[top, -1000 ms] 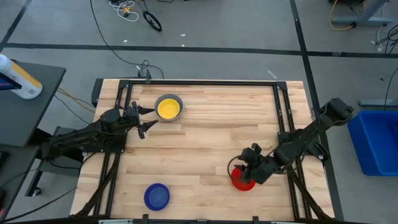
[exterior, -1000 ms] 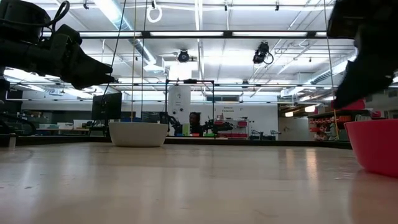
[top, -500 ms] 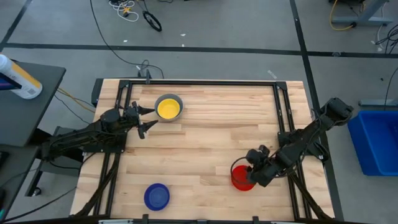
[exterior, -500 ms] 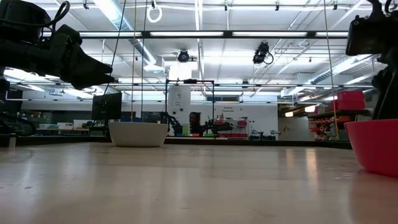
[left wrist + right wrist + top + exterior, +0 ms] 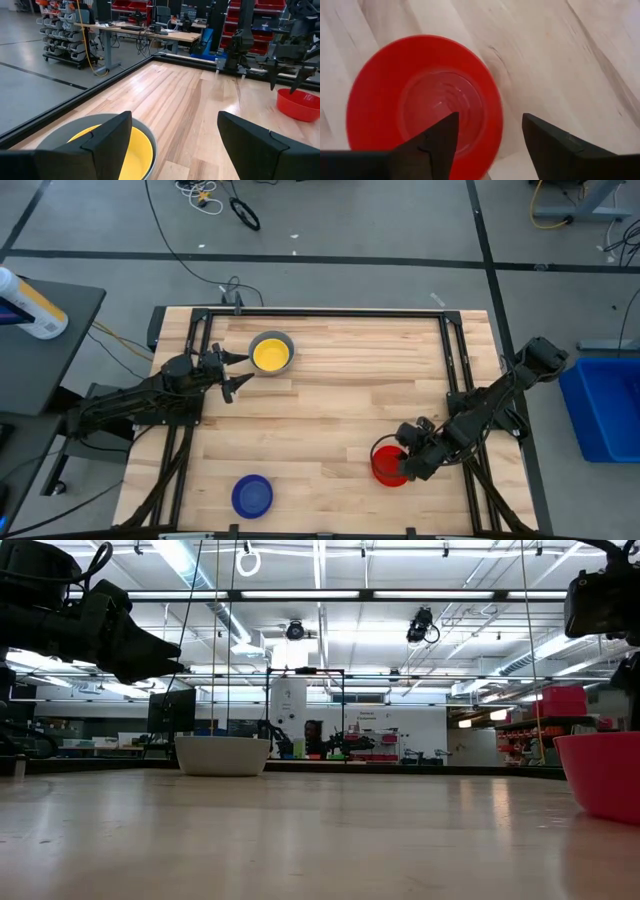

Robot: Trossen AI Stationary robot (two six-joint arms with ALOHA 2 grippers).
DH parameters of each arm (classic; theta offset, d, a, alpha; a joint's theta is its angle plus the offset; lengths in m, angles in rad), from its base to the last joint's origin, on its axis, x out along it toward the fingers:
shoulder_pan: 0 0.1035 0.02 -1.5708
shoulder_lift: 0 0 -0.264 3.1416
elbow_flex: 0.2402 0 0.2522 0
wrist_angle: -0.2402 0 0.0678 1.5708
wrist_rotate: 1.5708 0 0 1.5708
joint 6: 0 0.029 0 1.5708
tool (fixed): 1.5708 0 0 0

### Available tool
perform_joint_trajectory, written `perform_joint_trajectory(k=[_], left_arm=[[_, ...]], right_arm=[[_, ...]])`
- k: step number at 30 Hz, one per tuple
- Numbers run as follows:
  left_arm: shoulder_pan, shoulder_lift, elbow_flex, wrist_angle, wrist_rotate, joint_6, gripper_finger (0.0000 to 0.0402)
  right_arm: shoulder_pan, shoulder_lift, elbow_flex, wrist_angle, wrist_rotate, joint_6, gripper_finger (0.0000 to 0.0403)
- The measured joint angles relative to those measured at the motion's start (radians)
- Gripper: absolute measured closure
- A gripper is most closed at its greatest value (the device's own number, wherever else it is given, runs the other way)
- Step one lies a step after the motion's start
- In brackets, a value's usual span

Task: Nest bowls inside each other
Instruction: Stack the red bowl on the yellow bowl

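Observation:
A yellow bowl (image 5: 270,354) sits nested in a grey bowl (image 5: 286,340) at the table's far left. A red bowl (image 5: 388,464) stands upright on its base near the right front. A dark blue bowl (image 5: 252,496) rests at the near left. My right gripper (image 5: 490,142) hovers open over the red bowl's right rim (image 5: 496,122), pointing steeply down. One finger is over the bowl's inside and one is outside it. My left gripper (image 5: 236,372) waits open and level beside the grey bowl (image 5: 145,145).
A black frame (image 5: 320,312) runs along the table's far edge and sides. Bare wood lies between the bowls across the table's middle (image 5: 330,410). A blue bin (image 5: 605,405) stands off the table on the right.
My right gripper has tipped more steeply downward and drawn a little toward the table's right and near edges. It has come from over the red bowl's middle to over its right rim. The bowls have stayed put.

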Motion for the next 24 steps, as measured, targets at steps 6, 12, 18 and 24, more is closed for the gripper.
perform_joint_trajectory(k=[6,12,18,24], left_arm=[[0.000,0.000,0.000,0.000,0.000,0.002,0.0097],[0.000,0.000,0.000,0.000,0.000,0.002,0.0097],[0.000,0.000,0.000,-0.001,0.000,0.002,0.0097],[0.000,0.000,0.000,-0.001,0.000,0.002,0.0097]], right_arm=[[0.000,0.000,0.000,0.012,0.006,-0.010,0.0202],[-0.027,0.020,0.000,0.015,0.011,-0.044,0.0211],[-0.050,0.055,0.000,0.048,-0.001,-0.093,0.0227],[-0.052,0.058,0.000,0.097,-0.019,-0.144,0.0354]])
